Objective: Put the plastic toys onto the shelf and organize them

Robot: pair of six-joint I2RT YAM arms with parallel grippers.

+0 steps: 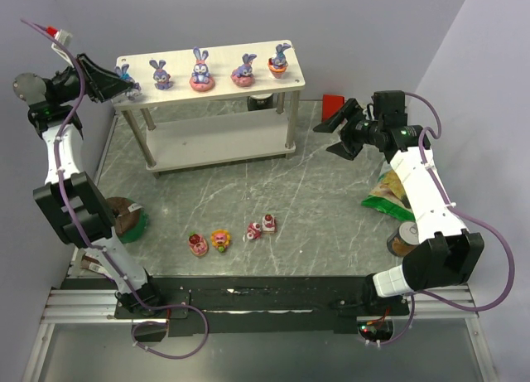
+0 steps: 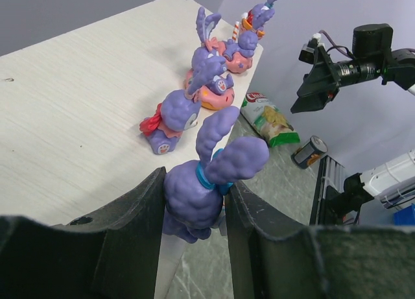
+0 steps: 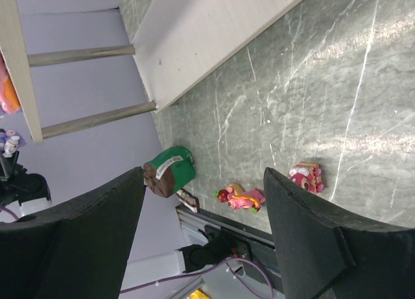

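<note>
The shelf (image 1: pixel 224 88) stands at the back of the table. Five purple-blue bunnies are lined up on its top board. My left gripper (image 1: pixel 118 85) is shut on the leftmost bunny (image 1: pixel 126 74) at the shelf's left end; in the left wrist view this bunny (image 2: pixel 227 159) sits between my fingers (image 2: pixel 146 215) at the board's edge. The other bunnies (image 1: pixel 199 71) stand in a row to its right. Four sweets (image 1: pixel 220 239) lie on the table near the front. My right gripper (image 1: pixel 335 129) is open and empty, right of the shelf; its wrist view shows four sweets (image 3: pixel 241 198).
A thick, round brown-and-green object (image 1: pixel 126 218) sits front left. A small red block (image 1: pixel 334 102) lies behind the right gripper. A chip bag (image 1: pixel 387 191) and a can (image 1: pixel 406 237) lie at the right. A dark object (image 1: pixel 263 102) sits behind the shelf.
</note>
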